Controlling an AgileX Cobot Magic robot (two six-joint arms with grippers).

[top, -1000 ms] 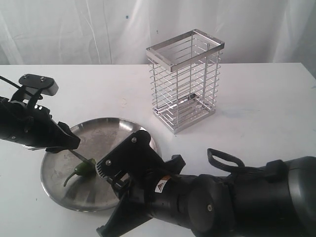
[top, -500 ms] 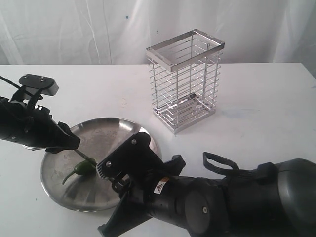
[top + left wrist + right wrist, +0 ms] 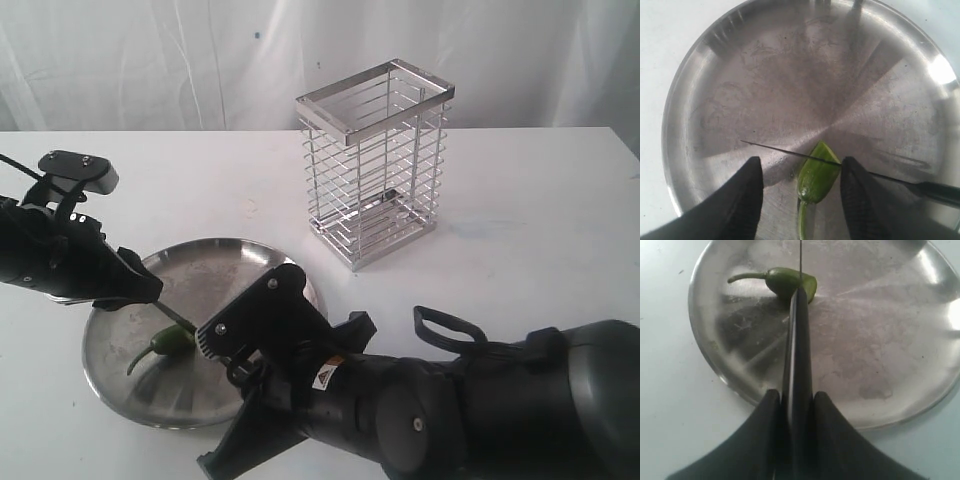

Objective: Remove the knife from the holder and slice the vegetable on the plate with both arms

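The steel plate (image 3: 118,375) lies at the front left with the green chilli (image 3: 166,343) on it. My left gripper (image 3: 138,290) hangs over the plate. In the left wrist view it (image 3: 801,165) is open, its fingers (image 3: 747,200) standing either side of the chilli (image 3: 816,176), one close against it. My right gripper (image 3: 796,400) is shut on the black knife (image 3: 797,355). The thin blade (image 3: 790,151) lies across the chilli's cut end (image 3: 807,286). The chrome wire holder (image 3: 375,165) stands behind the plate.
The bulky right arm (image 3: 450,410) fills the front of the white table (image 3: 540,230), its wrist block (image 3: 260,315) overlapping the plate's right rim. A white curtain hangs behind.
The right arm has shifted slightly with the knife held over the chilli. The left arm and the chilli have stayed almost still.
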